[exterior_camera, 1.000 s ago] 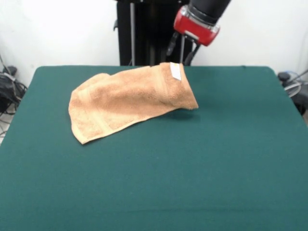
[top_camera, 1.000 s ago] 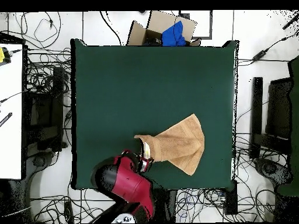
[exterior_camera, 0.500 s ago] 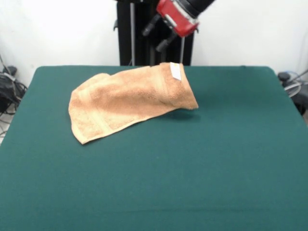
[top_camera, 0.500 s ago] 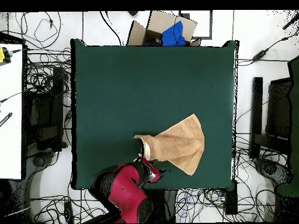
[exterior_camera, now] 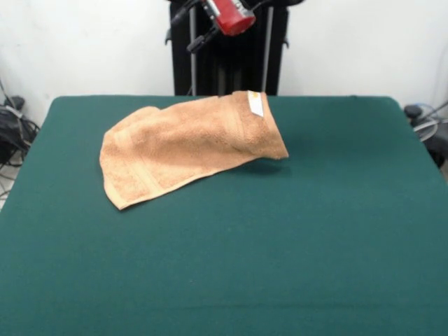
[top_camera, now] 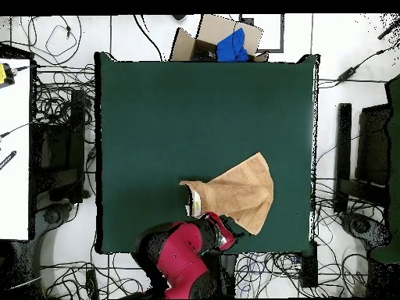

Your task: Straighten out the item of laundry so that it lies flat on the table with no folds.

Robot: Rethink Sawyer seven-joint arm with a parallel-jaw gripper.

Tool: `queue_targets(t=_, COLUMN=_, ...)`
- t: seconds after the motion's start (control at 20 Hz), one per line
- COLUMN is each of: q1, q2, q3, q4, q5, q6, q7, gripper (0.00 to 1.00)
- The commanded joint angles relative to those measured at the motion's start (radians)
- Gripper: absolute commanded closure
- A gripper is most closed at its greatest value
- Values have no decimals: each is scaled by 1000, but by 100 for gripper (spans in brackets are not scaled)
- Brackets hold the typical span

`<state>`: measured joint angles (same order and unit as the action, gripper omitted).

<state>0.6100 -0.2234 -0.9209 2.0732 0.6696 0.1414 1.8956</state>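
Observation:
The item of laundry [exterior_camera: 183,147], a peach-orange towel, lies rumpled and folded over on the green table [exterior_camera: 315,231], toward the far side. Its right end stands humped up, with a small white tag [exterior_camera: 255,103] on top. My gripper [exterior_camera: 191,26] hangs high above and behind the towel's far edge, well apart from it. It is open, with nothing between its dark fingers. In the overhead view the towel [top_camera: 241,191] fans out near the table's [top_camera: 172,117] lower edge. My gripper [top_camera: 237,229] pokes out there from the red arm [top_camera: 183,254], just below the towel.
A cardboard box [top_camera: 205,35] holding something blue sits off the table's top edge in the overhead view. Cables cover the floor all around, and a white desk [top_camera: 14,148] stands at the left. The black pedestal [exterior_camera: 231,66] rises behind the table.
My gripper has lifted up and swung left in the front view, away from the towel's tagged corner. The towel has not moved.

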Motion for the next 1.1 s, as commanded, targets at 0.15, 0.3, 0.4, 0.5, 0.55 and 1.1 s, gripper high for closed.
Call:
queue_targets(t=0.15, q1=-9, q2=-13, q3=78, q4=-97, q5=51, q6=163, q7=296, gripper=0)
queue_targets(t=0.3, q1=-4, q2=-1, q3=81, q4=-99, q5=62, q6=159, q7=313, gripper=0)
queue_targets(t=0.4, q1=-1, q2=1, q3=86, q4=-101, q5=69, q6=160, q7=321, gripper=0)
queue_targets(t=0.5, q1=1, q2=-2, q3=84, q4=-103, q5=71, q6=170, q7=321, gripper=0)
queue_targets(t=0.55, q1=-1, q2=-4, q3=85, q4=-103, q5=73, q6=171, q7=319, gripper=0)
queue_targets(t=1.1, q1=-1, q2=-20, q3=107, q4=-118, q5=96, q6=214, q7=340, gripper=0)
